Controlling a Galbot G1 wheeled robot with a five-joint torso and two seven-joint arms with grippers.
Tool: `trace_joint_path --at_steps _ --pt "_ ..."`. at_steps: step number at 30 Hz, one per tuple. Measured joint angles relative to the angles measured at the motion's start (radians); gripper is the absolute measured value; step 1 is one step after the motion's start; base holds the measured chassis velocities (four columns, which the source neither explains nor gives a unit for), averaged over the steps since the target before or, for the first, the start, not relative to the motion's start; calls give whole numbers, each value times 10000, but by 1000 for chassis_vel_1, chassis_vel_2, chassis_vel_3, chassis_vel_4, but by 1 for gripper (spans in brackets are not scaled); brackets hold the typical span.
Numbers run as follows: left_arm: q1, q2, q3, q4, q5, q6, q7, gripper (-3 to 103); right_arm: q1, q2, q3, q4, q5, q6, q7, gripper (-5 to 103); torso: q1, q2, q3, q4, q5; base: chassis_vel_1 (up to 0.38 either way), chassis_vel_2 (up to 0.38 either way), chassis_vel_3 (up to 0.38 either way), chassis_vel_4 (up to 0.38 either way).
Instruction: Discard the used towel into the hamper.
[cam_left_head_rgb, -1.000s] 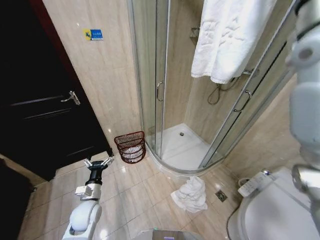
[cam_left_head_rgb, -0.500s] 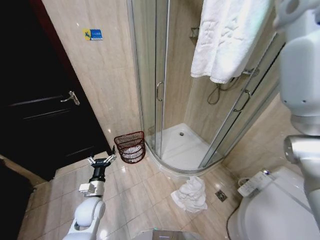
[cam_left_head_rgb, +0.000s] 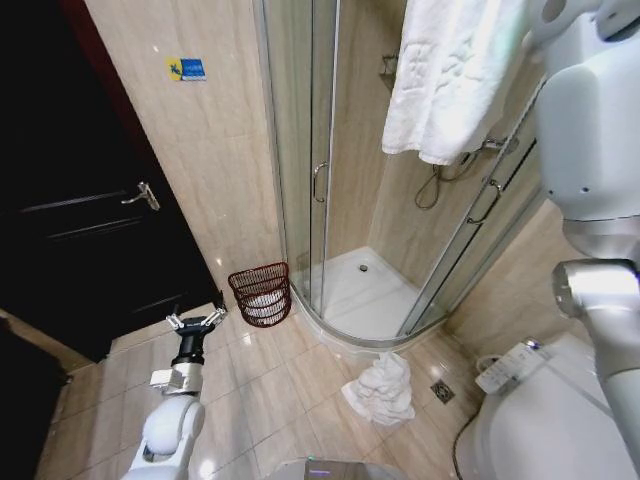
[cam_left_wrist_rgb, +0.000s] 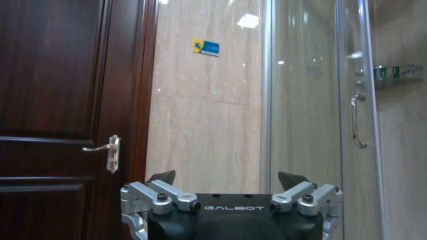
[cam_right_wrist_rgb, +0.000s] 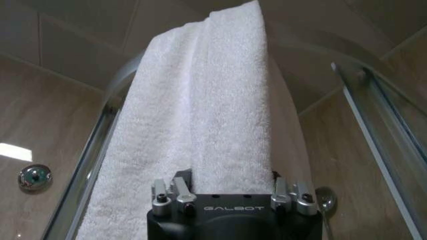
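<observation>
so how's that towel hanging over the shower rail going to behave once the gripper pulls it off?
Probably floppy: the hanging towel drapes in soft folds over the shower enclosure. Likely bulky for one grasp, since it looks wide beside the right gripper facing it. Its terry surface looks grippy, so slip seems unlikely, though loose ends may trail and miss the small hamper.

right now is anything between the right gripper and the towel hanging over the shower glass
Nothing visible. The right gripper is raised right up at the hanging towel, its fingers spread on either side of the fabric's lower part. The hamper stands far below on the floor beside the shower door; the left gripper idles low near it.
</observation>
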Motion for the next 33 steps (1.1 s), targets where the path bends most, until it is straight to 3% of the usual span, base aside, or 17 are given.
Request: trace_joint_path --at_steps 8,12,20,24,33 --pt "-97 52 -14 87 1 -34 16 100 84 170 47 -253 -10 -10 -117 40 -1 -2 -1 0 -1 0 0 0 0" --pt "-110 59 -30 112 1 -74 16 100 53 209 70 -249 -15 -26 -125 36 -1 -2 -2 1 -2 0 0 0 0" --pt "-50 54 -210 252 -16 -327 171 100 -785 51 186 419 55 -147 -32 8 -2 -2 -2 1 -3 0 0 0 0" --pt "-13 52 -249 331 -21 -417 216 100 -1158 -49 251 703 167 -204 26 3 -4 -1 -4 -1 -4 0 0 0 0" --pt "-18 79 -321 468 -57 -549 294 100 -1944 -209 354 1344 257 -259 134 3 -3 -3 -4 1 -4 0 0 0 0"
